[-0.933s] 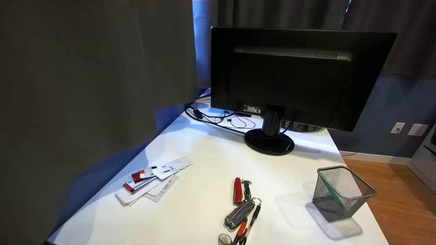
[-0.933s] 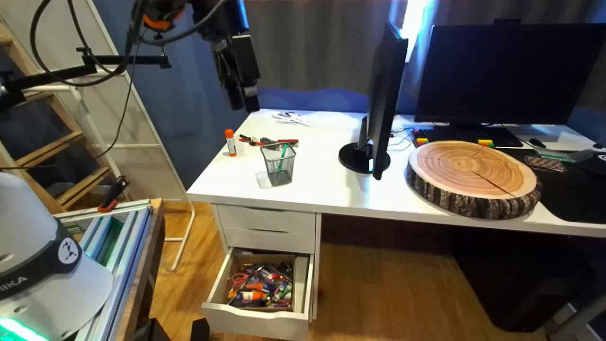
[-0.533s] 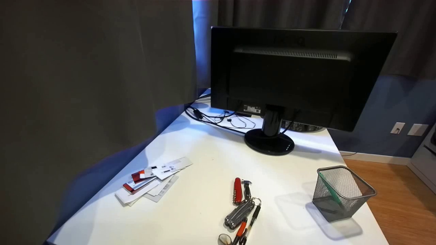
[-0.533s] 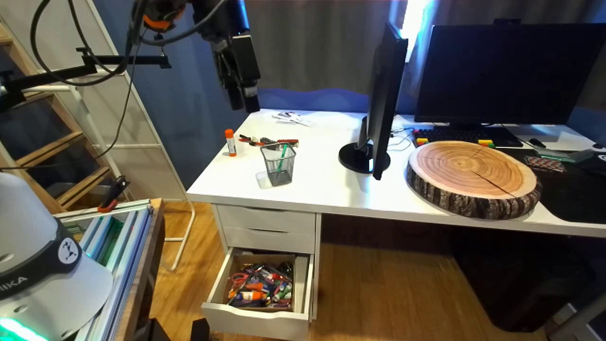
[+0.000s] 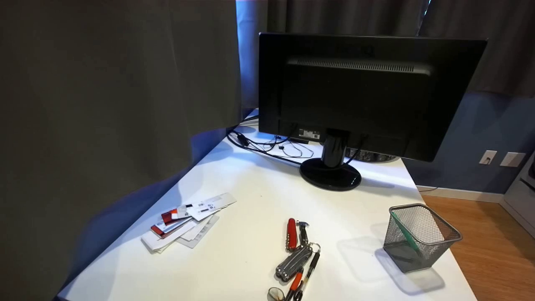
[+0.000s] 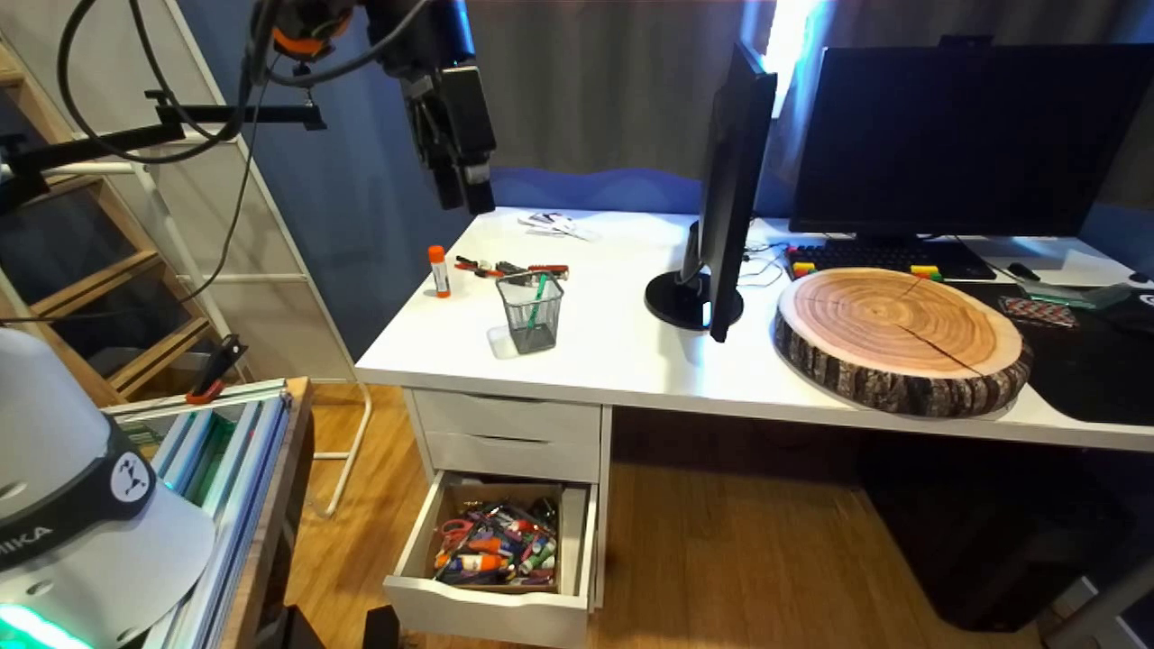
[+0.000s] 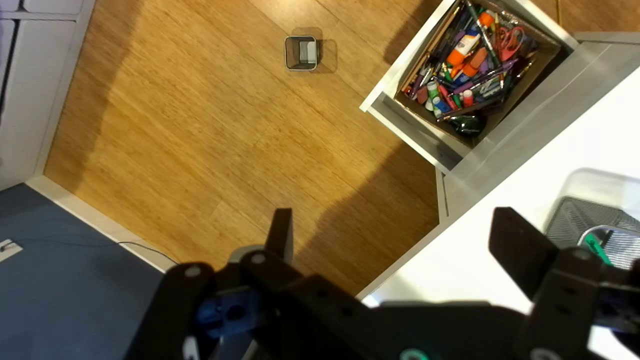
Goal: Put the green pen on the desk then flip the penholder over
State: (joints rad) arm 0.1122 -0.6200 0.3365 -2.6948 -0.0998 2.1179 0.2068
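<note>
A green pen (image 5: 404, 230) leans inside the upright penholder (image 5: 432, 248) near one long edge of the desk (image 5: 250, 246); gripper (image 7: 393, 225) jaws stand wide apart.

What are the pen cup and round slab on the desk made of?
The penholder looks like metal: fine grey see-through mesh, thicker rim, perhaps painted. The round slab seems wooden: growth rings, a crack, rough bark; whether it's varnished, I can't tell.

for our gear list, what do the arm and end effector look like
The arm's base is white and rounded; its black band reads "MIKA" at the picture's edge, with a round logo; a light glows green. The end effector is black with two blocky fingers. Dark cables loop beside it.
</note>
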